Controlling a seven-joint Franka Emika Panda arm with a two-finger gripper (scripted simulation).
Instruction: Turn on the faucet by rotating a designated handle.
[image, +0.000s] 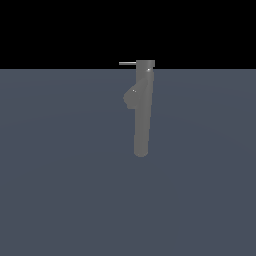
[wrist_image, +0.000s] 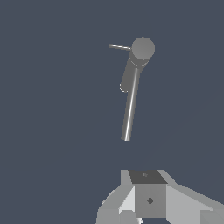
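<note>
Faucet (image: 142, 112): upright column, centre of the exterior view.
Handle (image: 127, 63): thin rod at its cap, pointing left.
Gripper (wrist_image: 148, 199): apart from faucet; opening cannot be told.

- Exterior view: level, side-on, mid-distance, facing the upright faucet (image: 142, 110).
- Wrist view: looks steeply down from above, past the end effector (wrist_image: 148, 199).
- Both share the faucet and handle (image: 127, 63).

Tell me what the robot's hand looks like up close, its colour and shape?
Only the wrist view shows it. The gripper is boxy and light grey, built of flat angular blocks, with a darker grey top face and a small dark diamond mark on the middle block. No cables show.
</note>
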